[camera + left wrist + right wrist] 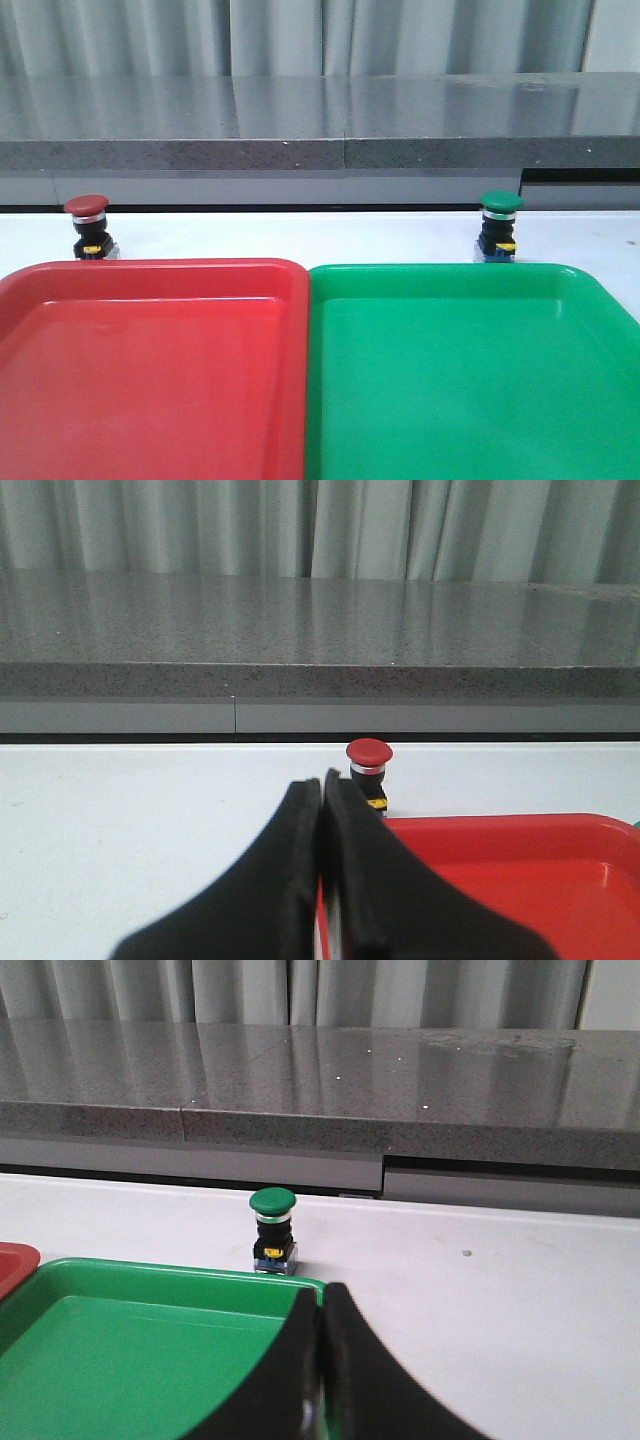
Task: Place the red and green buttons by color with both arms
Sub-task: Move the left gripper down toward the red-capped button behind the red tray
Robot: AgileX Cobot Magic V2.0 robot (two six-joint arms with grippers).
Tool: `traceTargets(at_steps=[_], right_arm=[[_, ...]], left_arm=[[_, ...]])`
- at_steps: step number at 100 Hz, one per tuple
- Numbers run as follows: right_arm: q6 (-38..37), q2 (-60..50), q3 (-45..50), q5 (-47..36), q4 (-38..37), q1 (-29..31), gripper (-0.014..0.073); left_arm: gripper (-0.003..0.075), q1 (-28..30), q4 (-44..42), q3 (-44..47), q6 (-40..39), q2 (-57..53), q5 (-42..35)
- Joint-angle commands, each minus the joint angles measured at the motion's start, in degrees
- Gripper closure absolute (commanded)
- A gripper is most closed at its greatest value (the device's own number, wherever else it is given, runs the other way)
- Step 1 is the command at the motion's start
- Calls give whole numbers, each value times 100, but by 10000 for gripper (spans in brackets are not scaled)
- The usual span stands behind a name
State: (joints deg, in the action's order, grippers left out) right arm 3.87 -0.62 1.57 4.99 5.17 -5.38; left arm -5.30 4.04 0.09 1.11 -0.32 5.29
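Observation:
The red button (87, 226) stands upright on the white table just behind the red tray (150, 370). The green button (498, 226) stands upright just behind the green tray (470, 380). Neither arm shows in the front view. In the left wrist view my left gripper (324, 780) is shut and empty, over the red tray's edge (480, 830), with the red button (369, 770) a little beyond it. In the right wrist view my right gripper (321, 1295) is shut and empty, over the green tray's corner (150, 1340), with the green button (273, 1227) beyond it.
The two trays lie side by side, touching, at the front of the table. A grey stone ledge (320, 120) runs along the back, with curtains behind it. White table surface (300, 235) lies between the two buttons.

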Motion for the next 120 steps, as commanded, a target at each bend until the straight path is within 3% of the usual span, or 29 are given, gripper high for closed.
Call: traceTargets(at_steps=[1,43,67,120], right_arm=[[4,-103,-83,-447,-49,24,704],[4,-103,-83,-447,-49,24,704],[4,-103,-83,-447,-49,24,704],[4,-103,-83,-447,-49,24,704]], left_arm=[[739,7,41,231,-18,-172,-445],[739,7,97,164,-29,-172,-471],[739,7,383,-553,-29,85,-220],[739,7,444,-3726,-29,2790,2525]])
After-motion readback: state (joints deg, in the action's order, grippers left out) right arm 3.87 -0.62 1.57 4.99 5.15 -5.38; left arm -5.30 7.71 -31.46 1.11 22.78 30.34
